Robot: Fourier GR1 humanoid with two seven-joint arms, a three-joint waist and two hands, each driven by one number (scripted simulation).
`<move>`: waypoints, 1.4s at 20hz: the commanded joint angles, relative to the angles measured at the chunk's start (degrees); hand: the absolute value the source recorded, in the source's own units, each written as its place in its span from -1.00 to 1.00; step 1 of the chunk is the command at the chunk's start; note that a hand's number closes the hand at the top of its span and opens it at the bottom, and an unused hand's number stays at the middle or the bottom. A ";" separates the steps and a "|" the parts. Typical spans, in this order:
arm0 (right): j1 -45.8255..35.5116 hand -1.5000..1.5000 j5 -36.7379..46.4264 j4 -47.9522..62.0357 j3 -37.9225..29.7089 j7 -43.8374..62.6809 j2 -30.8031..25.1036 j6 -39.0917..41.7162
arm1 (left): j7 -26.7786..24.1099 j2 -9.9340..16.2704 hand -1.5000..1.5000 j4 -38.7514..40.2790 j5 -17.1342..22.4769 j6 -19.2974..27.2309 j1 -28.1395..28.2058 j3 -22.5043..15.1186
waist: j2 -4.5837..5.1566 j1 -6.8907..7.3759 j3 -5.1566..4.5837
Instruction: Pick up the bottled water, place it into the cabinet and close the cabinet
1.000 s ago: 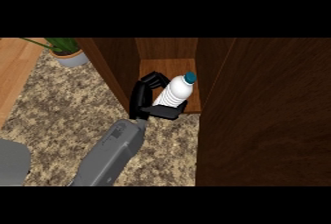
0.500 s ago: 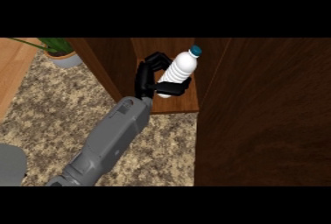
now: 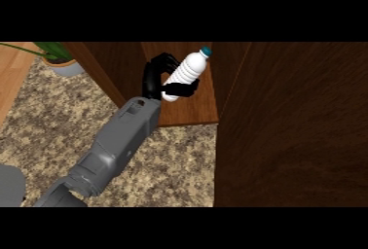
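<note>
The bottled water [image 3: 188, 68] is white with a teal cap and leans so that the cap points to the upper right. My left hand [image 3: 152, 80] is shut on it: fingers curl over its far side and the thumb wraps its lower end. Hand and bottle hang over the brown wooden shelf floor [image 3: 195, 109] of the open cabinet. I cannot tell whether the bottle touches the shelf. A broad dark wooden panel [image 3: 295, 126], seemingly the cabinet's door, fills the right side. My right hand does not show.
A potted plant [image 3: 61, 61] stands at the upper left on the speckled rug [image 3: 165, 165]. A dark cabinet side wall [image 3: 108, 68] rises left of the hand. A grey shape [image 3: 9, 185] sits in the lower left corner.
My left arm has stretched out and carried the bottle farther in over the cabinet shelf. In the last half second the bottle drifted slightly left.
</note>
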 commanded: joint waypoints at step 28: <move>-0.24 -1.00 -4.68 -0.73 -0.78 0.49 -0.41 4.30 | -16.36 2.70 -1.00 6.67 1.96 -9.29 -7.98 8.94 | 0.71 -0.31 -0.14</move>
